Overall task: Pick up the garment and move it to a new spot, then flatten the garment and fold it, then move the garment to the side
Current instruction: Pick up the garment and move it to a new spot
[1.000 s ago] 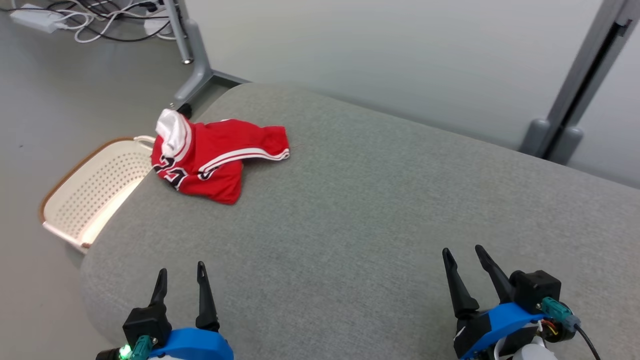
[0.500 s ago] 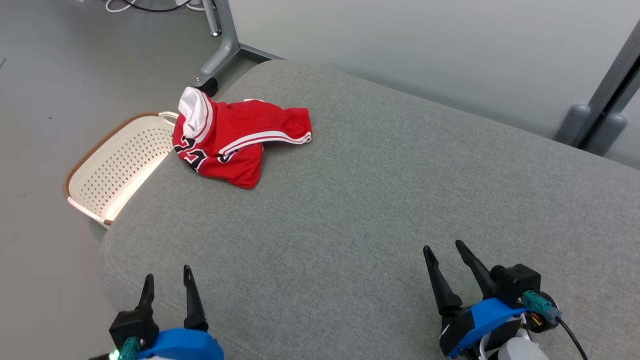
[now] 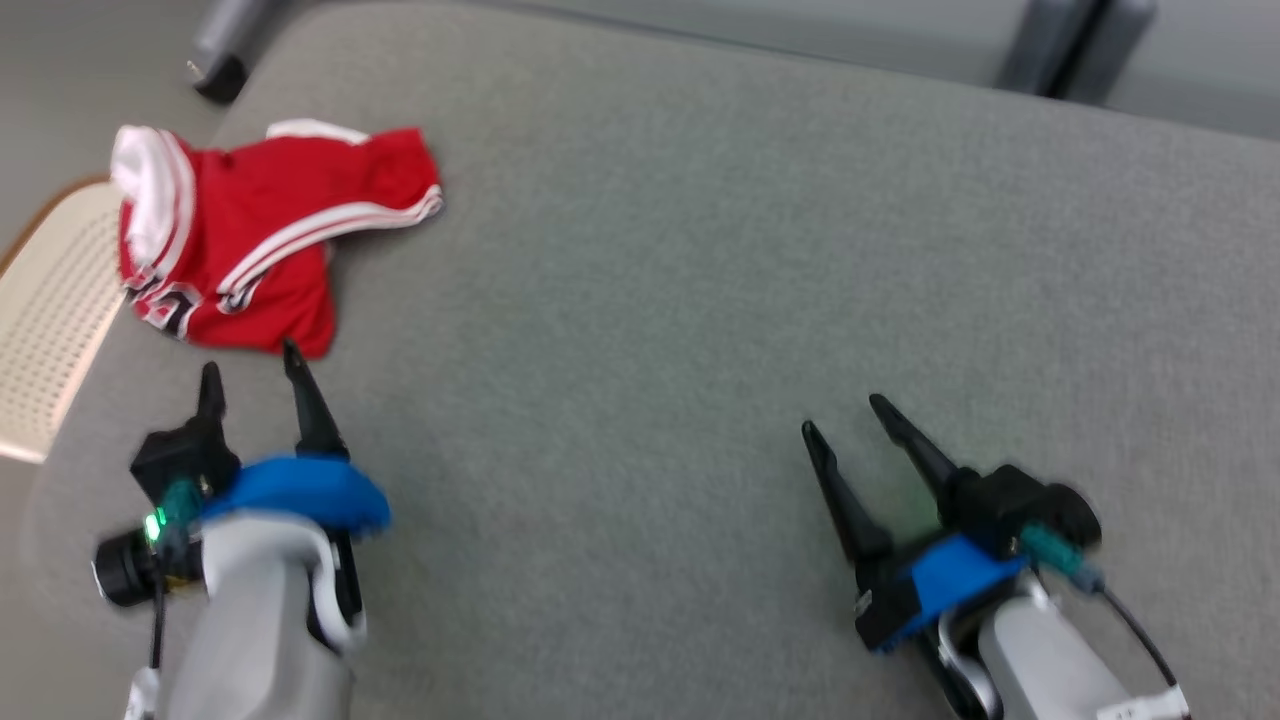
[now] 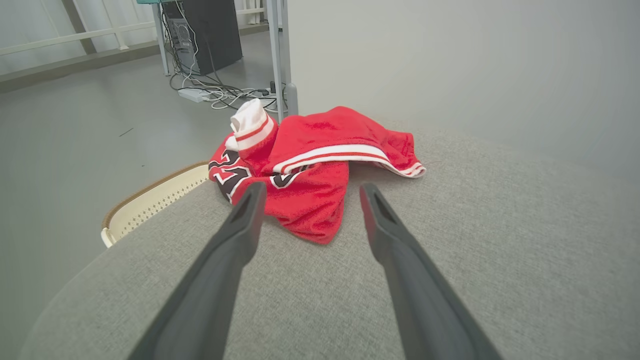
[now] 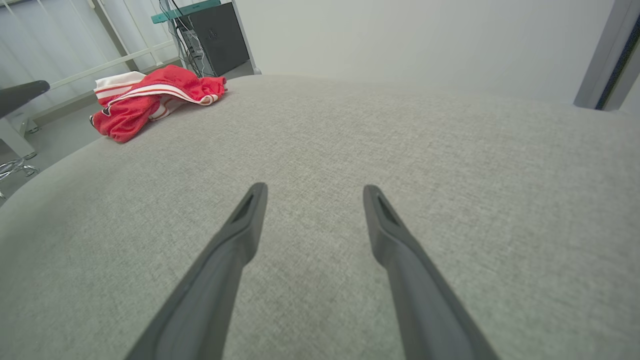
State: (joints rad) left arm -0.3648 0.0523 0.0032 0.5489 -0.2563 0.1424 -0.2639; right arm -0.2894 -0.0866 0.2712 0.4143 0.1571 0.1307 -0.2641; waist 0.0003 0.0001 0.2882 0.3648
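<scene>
Clearly, you had the pick-up in hand: the crumpled red garment [image 3: 260, 240] lay at the far left corner of the grey cushion [image 3: 700, 250], its left edge close to the rim above the white basket [image 3: 50, 320]. Your left gripper [image 3: 250, 360] hovered just short of the near hem, jaws wide apart and empty. Your right gripper [image 3: 843, 414] sat well apart over bare cushion, jaws equally spread, holding nothing. It looked best for you to straddle a raised fold rather than the flat hem, press lightly into the cushion, close fully, then lift straight up so nothing slid toward the basket.
</scene>
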